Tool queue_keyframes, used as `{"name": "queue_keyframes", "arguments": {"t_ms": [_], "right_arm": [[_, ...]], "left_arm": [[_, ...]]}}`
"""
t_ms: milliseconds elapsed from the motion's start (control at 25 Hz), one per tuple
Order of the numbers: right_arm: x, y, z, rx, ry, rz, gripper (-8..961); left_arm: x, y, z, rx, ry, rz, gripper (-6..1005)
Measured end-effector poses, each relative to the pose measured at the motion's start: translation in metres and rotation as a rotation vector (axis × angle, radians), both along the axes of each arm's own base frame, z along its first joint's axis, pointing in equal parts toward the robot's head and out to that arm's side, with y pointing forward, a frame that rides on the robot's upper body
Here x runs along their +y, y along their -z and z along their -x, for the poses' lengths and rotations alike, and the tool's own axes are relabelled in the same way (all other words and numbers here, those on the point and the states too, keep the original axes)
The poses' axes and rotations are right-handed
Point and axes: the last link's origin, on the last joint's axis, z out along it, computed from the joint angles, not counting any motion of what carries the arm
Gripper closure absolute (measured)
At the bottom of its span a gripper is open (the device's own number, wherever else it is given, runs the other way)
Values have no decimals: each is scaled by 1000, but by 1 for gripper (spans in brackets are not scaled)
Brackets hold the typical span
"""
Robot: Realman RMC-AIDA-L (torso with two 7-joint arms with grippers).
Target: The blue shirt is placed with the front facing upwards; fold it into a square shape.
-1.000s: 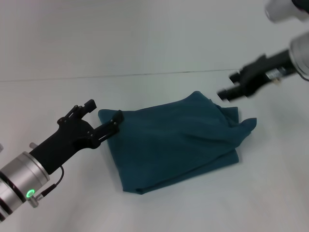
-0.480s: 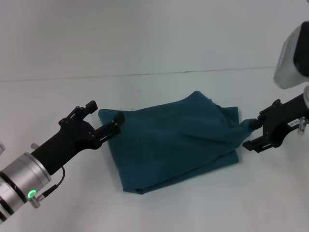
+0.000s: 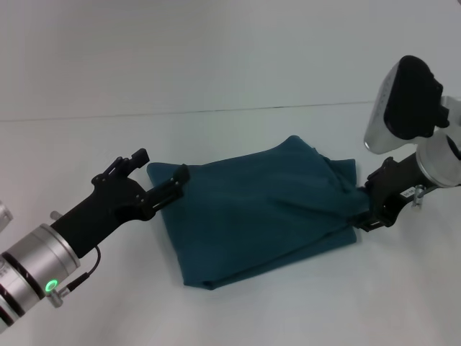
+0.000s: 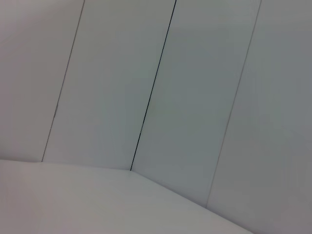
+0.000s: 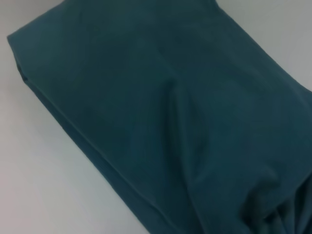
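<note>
I am tidying the blue shirt, which is lying folded into a rough rectangle at the middle of the white table. My left gripper is gaping wide at its left corner. My right gripper is pressing into the bunched right corner; whether it is gripping, I cannot tell. I should be tucking that lump in flat.

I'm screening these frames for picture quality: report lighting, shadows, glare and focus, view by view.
Head view: even, soft light, no glare; the blue shirt casts only a faint shadow on the table; left gripper and right gripper are sharp. Left wrist view: only pale wall panels, flat light. Right wrist view: fabric fills most of the frame, soft-focused.
</note>
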Motion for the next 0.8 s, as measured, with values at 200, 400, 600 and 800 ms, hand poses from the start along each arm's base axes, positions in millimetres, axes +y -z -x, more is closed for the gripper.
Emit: {"name": "queue_keyframes", "arguments": {"t_ms": [200, 400, 600, 800], "right_arm": [[4, -9, 8, 45, -8, -31, 437], [6, -12, 8, 56, -3, -41, 549], [3, -6, 12, 85, 2, -8, 722], [3, -8, 26, 153, 3, 13, 840]], "left_arm": [[0, 0, 0, 3, 1, -1, 63], [0, 1, 1, 6, -1, -1, 64], [0, 1, 2, 10, -2, -4, 64], [2, 2, -1, 16, 6, -7, 64]]}}
